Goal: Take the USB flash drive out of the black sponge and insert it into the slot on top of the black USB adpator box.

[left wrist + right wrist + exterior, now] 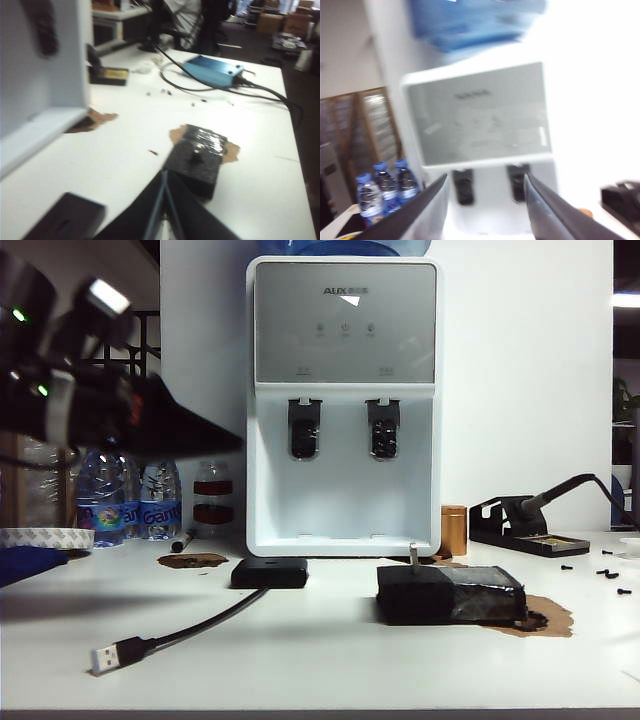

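Observation:
The black sponge [450,595] lies on the white table right of centre, with shiny tape on its right part. The USB flash drive [412,554] stands upright in its left end. The black USB adpator box [270,572] lies left of the sponge, and its cable ends in a silver plug [105,657]. My left gripper [236,440] hangs shut and empty above the table's left side. In the left wrist view the left gripper [164,173] points toward the sponge [197,165] and drive [196,156], with the box [65,220] and its slot [63,225] beside it. My right gripper [485,176] is open and empty, facing the water dispenser.
A white water dispenser [343,410] stands behind the box and sponge. Water bottles [140,502] and a tape roll [40,537] are at the left. A soldering iron stand [525,525] and loose screws [610,575] are at the right. A blue box [215,70] with cables lies beyond the sponge.

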{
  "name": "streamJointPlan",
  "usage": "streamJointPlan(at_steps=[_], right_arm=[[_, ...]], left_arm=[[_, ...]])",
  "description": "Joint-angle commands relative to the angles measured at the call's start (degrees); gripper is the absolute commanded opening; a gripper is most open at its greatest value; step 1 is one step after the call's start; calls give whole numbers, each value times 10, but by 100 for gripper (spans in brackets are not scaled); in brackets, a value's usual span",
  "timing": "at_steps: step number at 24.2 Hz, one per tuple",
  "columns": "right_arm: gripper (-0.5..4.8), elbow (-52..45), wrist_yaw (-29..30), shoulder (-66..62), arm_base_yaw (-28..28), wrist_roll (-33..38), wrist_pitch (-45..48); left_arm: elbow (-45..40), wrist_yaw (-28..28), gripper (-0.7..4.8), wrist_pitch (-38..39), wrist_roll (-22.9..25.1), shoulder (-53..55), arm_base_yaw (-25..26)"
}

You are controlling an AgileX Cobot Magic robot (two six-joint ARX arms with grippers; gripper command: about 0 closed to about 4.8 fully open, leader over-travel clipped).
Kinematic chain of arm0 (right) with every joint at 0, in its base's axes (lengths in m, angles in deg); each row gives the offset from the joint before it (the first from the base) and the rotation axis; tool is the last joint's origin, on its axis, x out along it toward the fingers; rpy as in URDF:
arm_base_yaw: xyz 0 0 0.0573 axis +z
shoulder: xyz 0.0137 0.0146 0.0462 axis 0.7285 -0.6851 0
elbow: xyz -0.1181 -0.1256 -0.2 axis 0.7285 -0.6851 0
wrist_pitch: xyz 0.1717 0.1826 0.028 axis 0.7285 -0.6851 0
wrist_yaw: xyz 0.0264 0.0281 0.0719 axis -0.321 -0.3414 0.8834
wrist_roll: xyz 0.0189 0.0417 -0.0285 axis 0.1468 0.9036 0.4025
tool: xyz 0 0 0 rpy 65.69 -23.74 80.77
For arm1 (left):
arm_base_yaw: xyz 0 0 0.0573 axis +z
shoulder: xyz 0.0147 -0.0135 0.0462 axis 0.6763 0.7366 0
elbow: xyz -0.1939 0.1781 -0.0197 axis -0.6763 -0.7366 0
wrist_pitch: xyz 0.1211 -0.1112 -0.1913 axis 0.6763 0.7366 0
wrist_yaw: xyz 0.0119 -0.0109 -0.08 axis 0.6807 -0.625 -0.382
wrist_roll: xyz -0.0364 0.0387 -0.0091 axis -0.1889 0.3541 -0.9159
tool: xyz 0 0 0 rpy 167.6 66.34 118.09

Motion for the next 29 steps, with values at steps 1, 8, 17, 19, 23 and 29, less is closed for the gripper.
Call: streamJointPlan(at_steps=[1,8,17,19,23,29], right_arm=[[245,-50,13,-5,2,4,47],[233,-80,46,-124,0,71,58],[233,-136,97,-233,-40,179,140],[231,-133,110,-246,-40,163,153],[219,-122,167,-347,-49,115,255],[219,-110,145,-378,-64,47,312]], left_arm=[[9,50,-4,-76,4,37,-45],[84,148,-4,-80,7,99,-145],[150,169,-4,-6,7,162,-158],[150,155,-4,9,7,162,-154],[150,129,-4,20,7,162,-149],[150,112,-4,50,20,162,-149]])
